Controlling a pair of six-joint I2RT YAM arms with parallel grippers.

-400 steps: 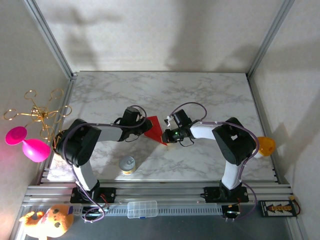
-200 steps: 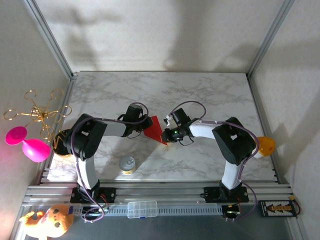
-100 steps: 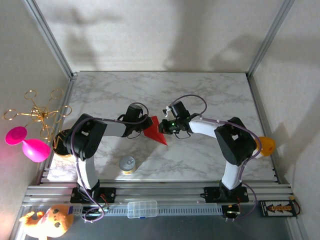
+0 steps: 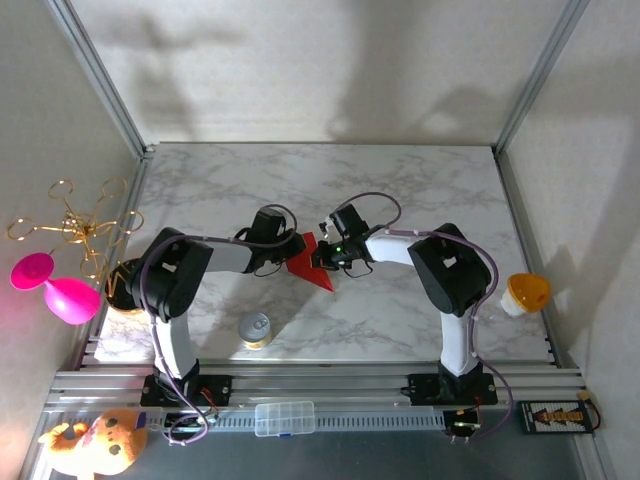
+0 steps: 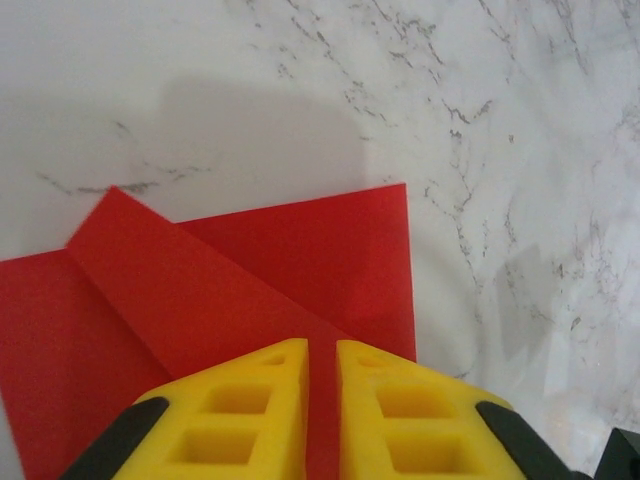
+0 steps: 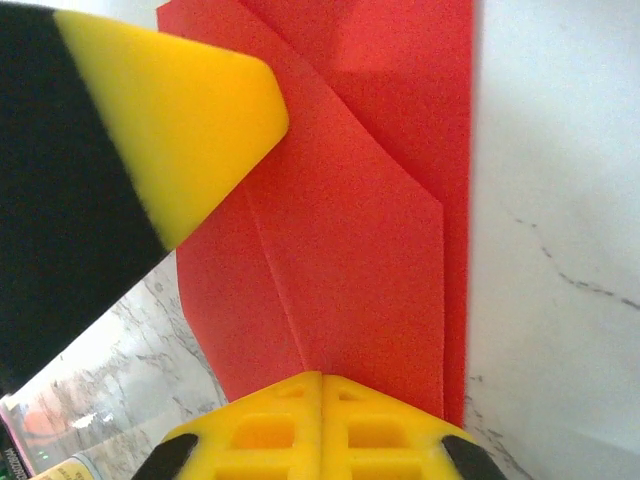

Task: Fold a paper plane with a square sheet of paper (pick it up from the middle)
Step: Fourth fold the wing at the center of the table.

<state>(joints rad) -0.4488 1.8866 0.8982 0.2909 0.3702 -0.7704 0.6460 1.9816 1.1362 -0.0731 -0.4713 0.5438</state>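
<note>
The square sheet of paper is bright red and partly folded, its diagonal flaps overlapping along sharp creases. It lies mid-surface, one pointed corner toward the near edge.

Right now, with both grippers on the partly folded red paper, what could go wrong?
1. The left gripper and the right gripper meet the red paper from opposite sides; if they move apart, the thin sheet might tear or its folds open.
2. A left finger lies close beside the right gripper over the paper, so a small move could make them collide.
</note>
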